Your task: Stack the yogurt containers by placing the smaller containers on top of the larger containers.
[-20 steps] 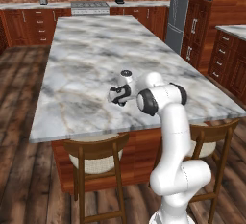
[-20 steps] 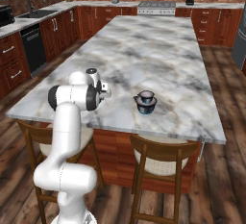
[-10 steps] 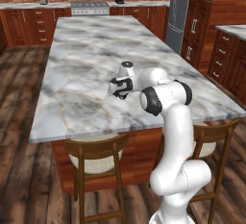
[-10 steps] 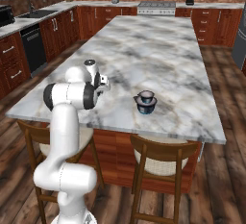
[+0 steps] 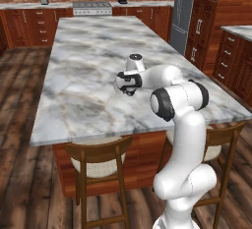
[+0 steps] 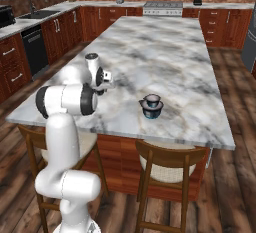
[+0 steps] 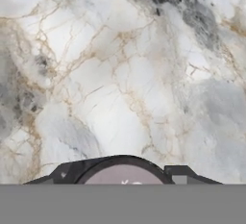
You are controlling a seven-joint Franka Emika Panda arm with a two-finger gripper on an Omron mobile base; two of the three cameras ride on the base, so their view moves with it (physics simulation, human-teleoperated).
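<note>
Marble table (image 6: 200, 72) spans the kitchen, two chairs (image 6: 167, 164) tucked at its near edge. On it, near that edge, sits a squat dark-blue yogurt cup (image 6: 151, 110) with what looks like a smaller cup (image 6: 151, 98) on top. Well to its left, the pincer (image 6: 106, 80) hovers above the marble, part open around a small round pale-topped cup (image 7: 122, 175).

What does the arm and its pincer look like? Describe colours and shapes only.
The arm is glossy white, built of rounded tubular segments with dark grey to black bands at the joints. Its wrist ends in a white cylinder with a dark cap. The pincer is small and dark; its blunt dark fingertips rise low in the hand view.
</note>
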